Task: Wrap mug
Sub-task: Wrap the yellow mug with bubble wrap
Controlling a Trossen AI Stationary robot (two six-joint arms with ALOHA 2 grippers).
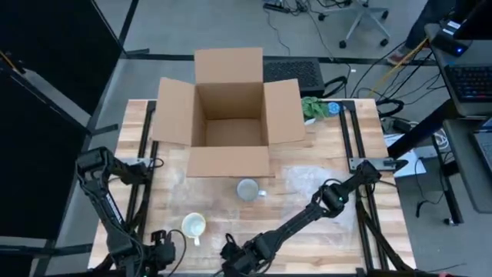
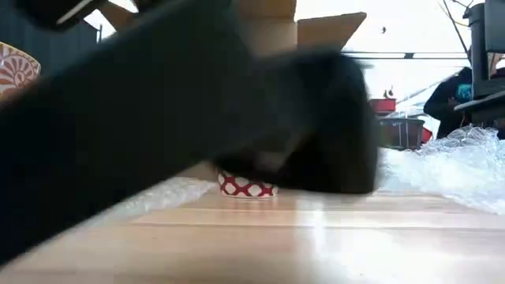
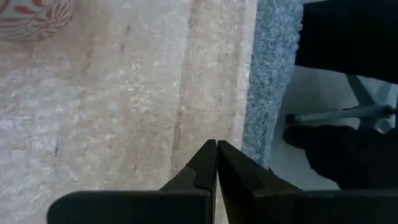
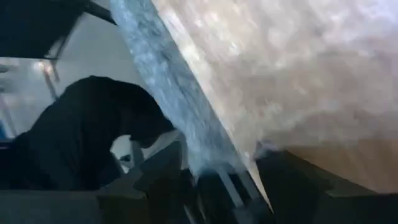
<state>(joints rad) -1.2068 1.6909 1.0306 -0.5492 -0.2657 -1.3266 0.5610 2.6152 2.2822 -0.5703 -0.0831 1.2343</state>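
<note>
**Operator A:** Where do the task items stand?

**Operator B:** A grey mug [image 1: 247, 189] stands on bare wood between the stretches of bubble wrap [image 1: 307, 181] on the table [image 1: 384, 231], just in front of the open cardboard box [image 1: 229, 115]. A second, cream-coloured mug [image 1: 193, 225] stands nearer the front edge, toward the left arm's side.

**Operator A:** Left gripper position and state?

**Operator B:** The left gripper [image 3: 216, 163] sits at the front edge of the table, beside the cream mug but apart from it. Its fingers are pressed together, holding nothing.

**Operator A:** Right gripper?

**Operator B:** The right gripper [image 1: 234, 258] reaches across to the front edge, near the table's middle. It is low at the edge of the bubble wrap. Whether its fingers grip the sheet cannot be told; the low view is blocked by a dark arm.
</note>
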